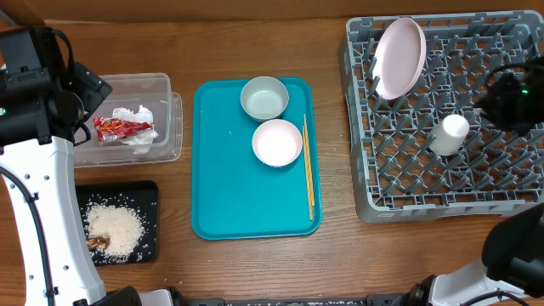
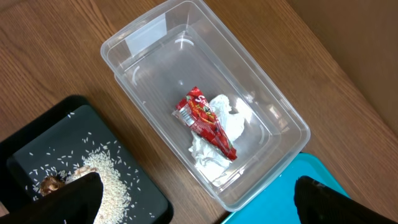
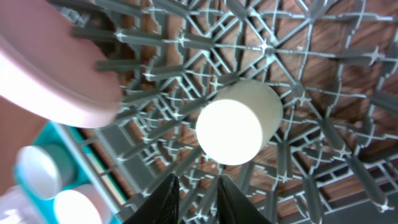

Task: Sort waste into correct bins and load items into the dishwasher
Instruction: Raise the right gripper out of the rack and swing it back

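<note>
The clear tub [image 1: 161, 85] holds the red wrapper [image 2: 208, 124] on crumpled white tissue [image 2: 233, 115]. The black tray [image 1: 149, 191] holds rice [image 1: 115, 225] and brown bits [image 1: 98, 243]. My left gripper [image 2: 199, 202] is open and empty above the tub's near end. The grey rack [image 1: 510, 183] holds the pink plate [image 1: 399, 58] on edge and the white cup [image 1: 449, 133] upside down. My right gripper [image 3: 198, 186] hangs just above the rack beside the cup [image 3: 236, 121], jaws nearly together with nothing between them. The bowl [image 1: 264, 98], saucer [image 1: 277, 142] and chopsticks [image 1: 308, 166] lie on the teal tray.
The teal tray [image 1: 229, 187] lies mid-table between the tub and the rack. The black tray sits just in front of the tub. Bare wooden table surrounds them. My left arm [image 1: 42, 170] runs along the left edge.
</note>
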You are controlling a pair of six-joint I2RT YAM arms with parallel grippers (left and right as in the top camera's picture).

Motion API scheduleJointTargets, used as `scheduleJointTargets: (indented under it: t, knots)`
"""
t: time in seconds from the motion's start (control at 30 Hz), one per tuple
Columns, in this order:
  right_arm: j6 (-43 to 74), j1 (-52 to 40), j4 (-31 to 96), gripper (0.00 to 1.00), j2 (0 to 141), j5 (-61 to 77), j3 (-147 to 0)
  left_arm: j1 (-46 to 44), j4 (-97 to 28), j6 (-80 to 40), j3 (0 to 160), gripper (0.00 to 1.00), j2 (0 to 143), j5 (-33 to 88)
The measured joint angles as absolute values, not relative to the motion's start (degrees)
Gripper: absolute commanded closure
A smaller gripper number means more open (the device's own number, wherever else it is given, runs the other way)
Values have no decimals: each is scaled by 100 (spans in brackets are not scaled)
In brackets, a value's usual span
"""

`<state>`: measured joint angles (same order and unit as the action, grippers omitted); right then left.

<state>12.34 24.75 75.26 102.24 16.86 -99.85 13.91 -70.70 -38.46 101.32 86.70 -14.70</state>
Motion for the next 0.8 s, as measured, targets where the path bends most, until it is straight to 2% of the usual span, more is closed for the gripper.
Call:
scheduleJointTargets:
  t: [0.07, 0.17, 0.3, 0.5, 0.8]
  knots:
    - [1326, 2283, 7426, 79, 10224, 1385, -9837, 1391, -7067, -3846, 10132, 0, 8670, -1472]
    - [1422, 2145, 7258, 89, 10254, 1100, -9550, 1391, -7070, -3846, 10132, 0, 8670, -1472]
    - [1483, 2130, 6978, 96, 10278, 906, -9209, 1391, -7067, -3846, 10132, 0, 8670, -1472]
    - [1605, 2134, 6412, 96, 10283, 655, -8694, 1391, -7070, -3846, 10132, 0, 8670, -1472]
    - [1675, 2134, 6386, 96, 10283, 548, -8624, 1391, -7067, -3846, 10132, 0, 8670, -1472]
